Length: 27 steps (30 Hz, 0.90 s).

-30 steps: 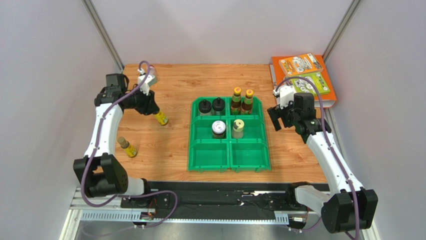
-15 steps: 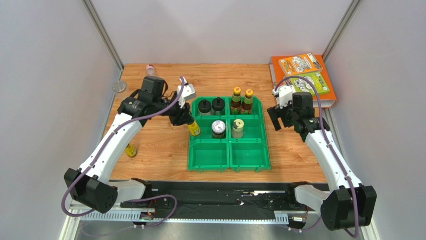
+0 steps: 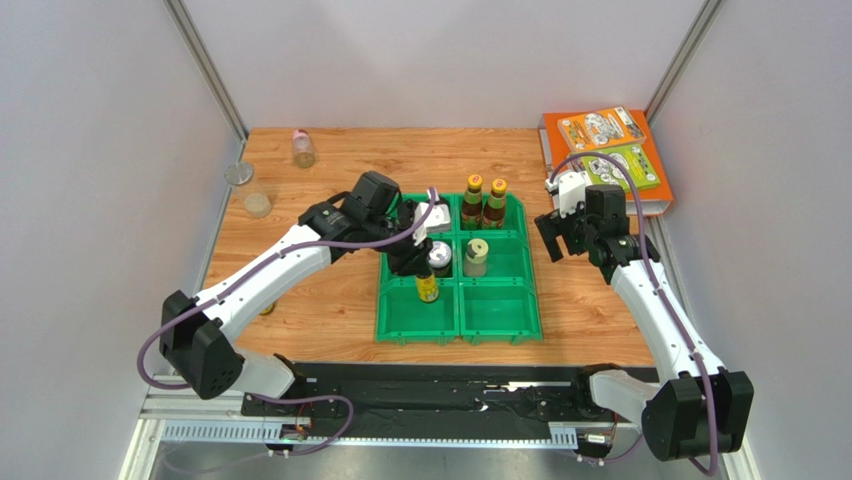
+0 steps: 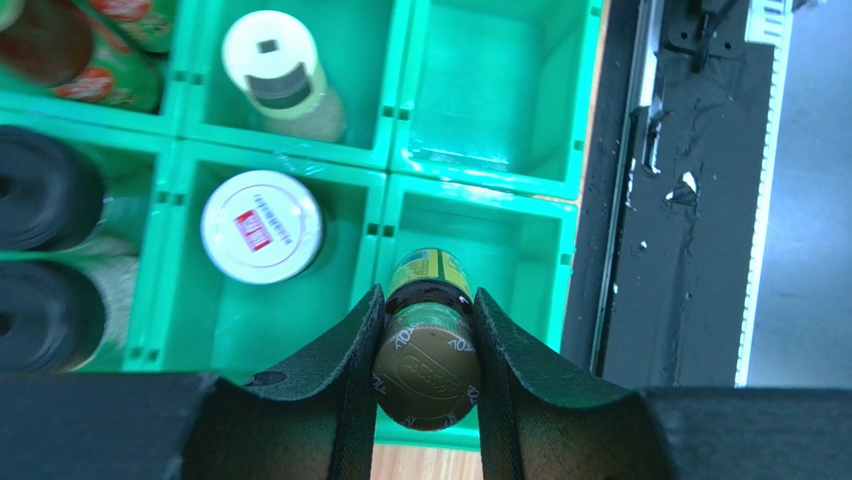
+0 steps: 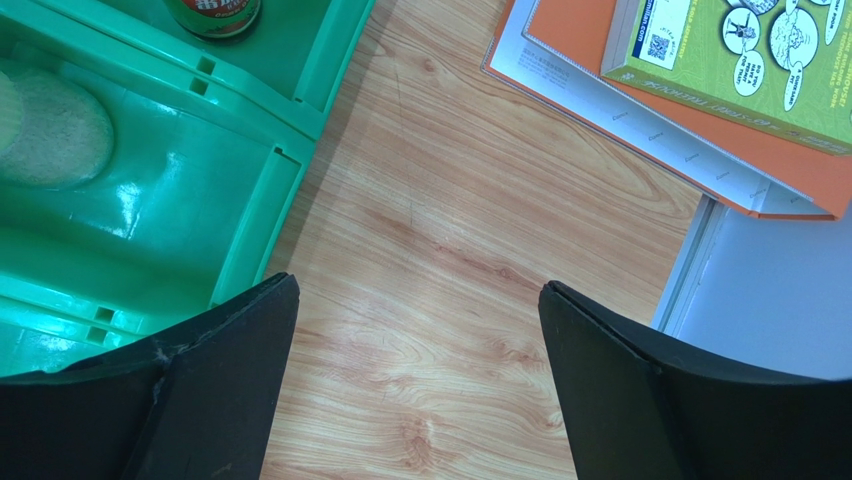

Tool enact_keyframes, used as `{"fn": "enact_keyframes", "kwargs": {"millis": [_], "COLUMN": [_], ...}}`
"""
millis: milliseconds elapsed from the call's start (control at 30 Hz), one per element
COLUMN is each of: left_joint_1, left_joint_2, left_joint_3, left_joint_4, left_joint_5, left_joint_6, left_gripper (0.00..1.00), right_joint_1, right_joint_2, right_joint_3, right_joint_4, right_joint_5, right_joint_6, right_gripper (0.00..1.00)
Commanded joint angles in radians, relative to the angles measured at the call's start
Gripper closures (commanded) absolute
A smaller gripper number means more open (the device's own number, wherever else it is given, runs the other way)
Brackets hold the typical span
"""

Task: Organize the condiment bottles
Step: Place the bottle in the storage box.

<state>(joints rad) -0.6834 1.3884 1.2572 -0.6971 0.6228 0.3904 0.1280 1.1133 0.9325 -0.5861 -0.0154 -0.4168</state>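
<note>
left gripper (image 3: 420, 266): closed on the neck of a yellow-labelled bottle (image 3: 427, 289); in the wrist view the fingers (image 4: 360, 335) are seen pressed against both sides of its olive-gold cap (image 4: 428, 368).
yellow-labelled bottle: held upright at the near-left compartment of the green bin (image 3: 459, 337); whether its base touches the compartment floor cannot be told.
green bin: set on the wooden table (image 3: 325, 310), right of centre, with two columns of three compartments.
silver-lidded jar (image 3: 438, 257): stood in the middle-left compartment, just beyond the held bottle; a red mark is seen on its lid (image 4: 262, 226).
pale-green-capped bottle (image 3: 476, 255): stood in the middle-right compartment.
right gripper (image 3: 560, 238): held over bare table just right of the bin, level with the middle row; its fingers (image 5: 240, 330) are spread wide and nothing is held.
black-capped bottles (image 4: 38, 186): two, side by side in the far-left compartment, largely covered by the left arm in the top view.
amber bottles (image 3: 484, 203): two, side by side in the far-right compartment, with orange-yellow caps.
clear jar (image 3: 250, 192): stood by the far left edge of the table, well apart from the bin.
pink-capped bottle (image 3: 303, 150): stood at the far edge, beyond the clear jar.
books (image 3: 605, 150): stacked at the far right corner, green on orange.
</note>
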Motion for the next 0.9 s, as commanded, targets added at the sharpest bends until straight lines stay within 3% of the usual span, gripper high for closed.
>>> {"fn": "enact_keyframes", "kwargs": {"millis": [0, 433, 667, 733, 867], "left_joint_1": [-0.042, -0.114, -0.137, -0.139, -0.14], "left_joint_2": [0.027, 0.104, 0.139, 0.147, 0.138], "left_joint_3": [-0.002, -0.077, -0.091, -0.093, -0.107], "left_joint_4": [0.09, 0.287, 0.303, 0.295, 0.292], "left_joint_5": [0.021, -0.021, -0.037, -0.028, -0.028], "left_joint_6": [-0.015, -0.064, -0.042, -0.025, -0.004], "left_gripper": [1.0, 1.0, 1.0, 0.85, 0.83], "right_joint_1": [0.004, 0.004, 0.004, 0.004, 0.002], "right_joint_2": [0.005, 0.003, 0.003, 0.002, -0.003], "right_joint_3": [0.035, 0.034, 0.029, 0.031, 0.029], "right_joint_4": [0.035, 0.034, 0.035, 0.035, 0.032], "right_joint_5": [0.014, 0.014, 0.012, 0.014, 0.012], "right_joint_6": [-0.013, -0.017, -0.02, -0.02, -0.022], "right_gripper": [0.07, 0.07, 0.07, 0.07, 0.07]}}
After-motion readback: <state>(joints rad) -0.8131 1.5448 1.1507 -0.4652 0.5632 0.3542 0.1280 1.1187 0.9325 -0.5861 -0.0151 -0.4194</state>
